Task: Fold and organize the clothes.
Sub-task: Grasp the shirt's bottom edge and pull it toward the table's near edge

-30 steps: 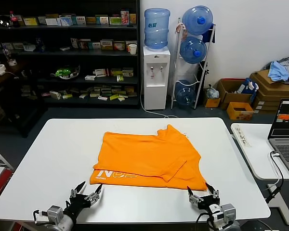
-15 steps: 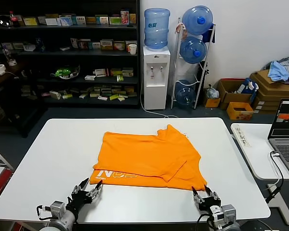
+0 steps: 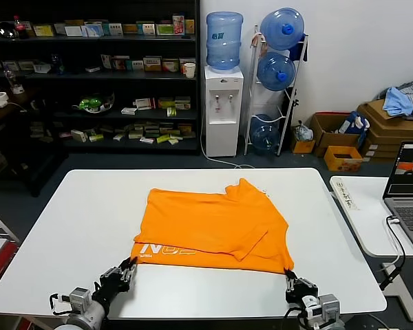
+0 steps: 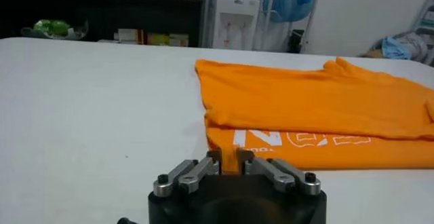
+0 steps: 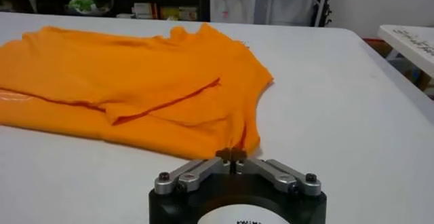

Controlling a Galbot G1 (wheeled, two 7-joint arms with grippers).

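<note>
One orange T-shirt [image 3: 213,230] lies folded in the middle of my white table [image 3: 69,227], its white lettering showing along the near strip at lower centre of the head picture. I have two grippers at work, both low in that picture. My left gripper [image 3: 129,267], at lower left, is closing on the shirt's near left corner; in the left wrist picture a sliver of orange sits between the fingers [image 4: 213,159], not yet pinched. My right gripper [image 3: 290,276], at lower right, is clamped on the near right corner, the hem drawn to a point between its closed tips. One laptop [image 3: 406,192] stands at the right edge.
</note>
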